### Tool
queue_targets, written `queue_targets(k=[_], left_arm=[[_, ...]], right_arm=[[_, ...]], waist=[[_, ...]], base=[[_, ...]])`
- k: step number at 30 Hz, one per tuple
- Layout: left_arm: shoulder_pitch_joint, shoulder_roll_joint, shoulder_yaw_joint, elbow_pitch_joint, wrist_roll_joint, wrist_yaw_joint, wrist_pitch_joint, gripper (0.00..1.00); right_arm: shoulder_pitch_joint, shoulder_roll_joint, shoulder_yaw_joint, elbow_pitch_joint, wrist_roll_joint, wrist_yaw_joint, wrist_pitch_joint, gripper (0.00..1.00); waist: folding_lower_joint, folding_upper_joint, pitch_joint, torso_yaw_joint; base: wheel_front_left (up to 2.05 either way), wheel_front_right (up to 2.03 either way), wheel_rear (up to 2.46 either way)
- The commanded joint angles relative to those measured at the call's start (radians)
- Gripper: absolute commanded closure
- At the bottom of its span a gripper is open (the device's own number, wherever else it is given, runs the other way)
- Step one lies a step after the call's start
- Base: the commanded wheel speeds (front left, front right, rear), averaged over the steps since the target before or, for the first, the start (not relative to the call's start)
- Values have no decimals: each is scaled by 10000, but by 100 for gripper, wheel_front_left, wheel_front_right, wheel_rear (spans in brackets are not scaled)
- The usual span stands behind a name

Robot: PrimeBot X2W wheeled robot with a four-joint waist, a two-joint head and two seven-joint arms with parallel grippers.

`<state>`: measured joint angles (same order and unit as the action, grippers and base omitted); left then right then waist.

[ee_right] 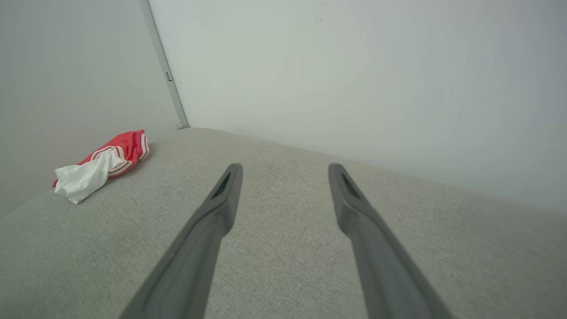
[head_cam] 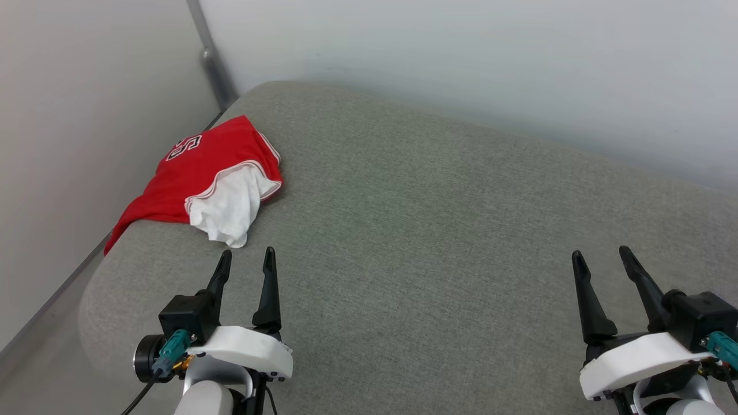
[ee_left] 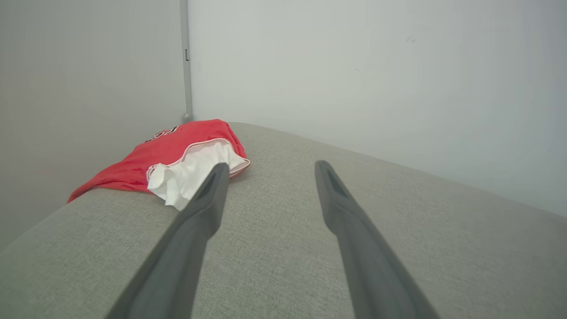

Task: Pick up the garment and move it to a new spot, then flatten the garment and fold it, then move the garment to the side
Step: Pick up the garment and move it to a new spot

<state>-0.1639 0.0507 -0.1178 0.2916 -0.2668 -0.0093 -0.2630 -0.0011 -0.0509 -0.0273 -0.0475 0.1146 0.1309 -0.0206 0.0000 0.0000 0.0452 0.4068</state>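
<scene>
I held my left gripper [head_cam: 248, 253], long dark fingers spread apart and empty, above the grey fabric cushion [head_cam: 432, 230], and my right gripper [head_cam: 601, 253] likewise. The crumpled red-and-white jersey garment [head_cam: 202, 167] lay on the cushion's far left corner, one red end drooping over its left edge.

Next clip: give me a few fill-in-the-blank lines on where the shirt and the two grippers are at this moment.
The shirt lies bunched near the far ____ corner of the grey cushion. Its sleeve, the part nearest the left gripper, is ____ in colour. The left gripper and the right gripper are both ____, holding nothing. The gripper nearer the shirt is the ____ one.
Missing words: left; white; open; left.
</scene>
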Motion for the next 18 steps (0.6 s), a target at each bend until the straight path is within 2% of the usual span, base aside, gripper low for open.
queue_targets(k=[1,7,12,18], left_arm=[[44,-9,84,-23,7,-36,-26,0],[-49,-10,199,-138,94,-19,-26,0],[-295,-5,274,-192,225,-78,-26,0],[-1709,295,605,90,287,-320,-26,0]], right_arm=[[-126,9,16,-55,-28,-3,-17,0],[-202,9,68,-82,-18,-3,17,0],[-318,9,132,-95,-23,-3,53,0],[-693,9,163,-311,-264,-3,243,0]], waist=[[0,0,36,303],[0,0,129,501],[0,0,295,405],[0,0,1003,22]], base=[[0,0,0],[0,0,0],[0,0,0],[0,0,0]])
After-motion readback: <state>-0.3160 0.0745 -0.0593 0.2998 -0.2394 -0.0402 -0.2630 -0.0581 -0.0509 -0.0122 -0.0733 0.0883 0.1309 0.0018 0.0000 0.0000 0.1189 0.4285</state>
